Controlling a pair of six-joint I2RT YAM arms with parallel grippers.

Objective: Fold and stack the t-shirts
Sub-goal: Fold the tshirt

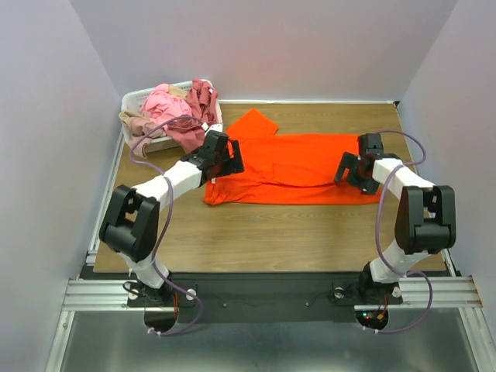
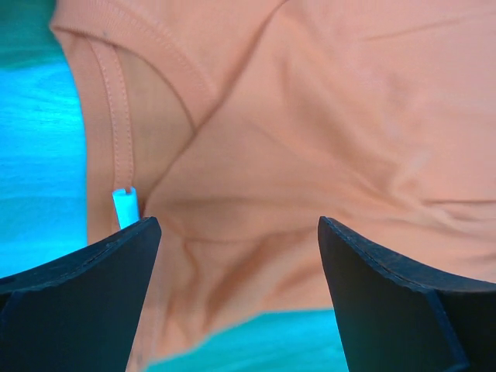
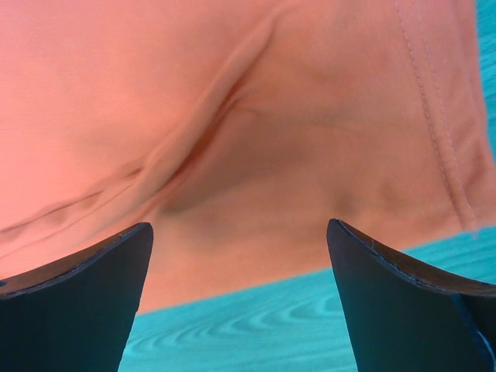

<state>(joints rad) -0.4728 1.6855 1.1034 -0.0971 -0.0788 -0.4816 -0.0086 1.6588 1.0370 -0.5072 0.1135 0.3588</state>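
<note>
The bright orange t-shirt (image 1: 291,167) lies spread across the table, one sleeve pointing toward the back. My left gripper (image 1: 227,161) is open over its left end by the collar; in the left wrist view the orange t-shirt (image 2: 325,132) and its neckband fill the frame between the fingers (image 2: 85,294). My right gripper (image 1: 346,169) is open over the shirt's right end; the right wrist view shows the orange t-shirt (image 3: 256,132) hem edge between the fingers (image 3: 403,294). The pink, rose-maroon and beige t-shirts (image 1: 174,112) are heaped in the basket.
The white lattice basket (image 1: 136,99) stands at the back left corner of the wooden table (image 1: 271,232). Grey walls close in the table on three sides. A metal rail (image 1: 263,291) runs along the near edge by the arm bases.
</note>
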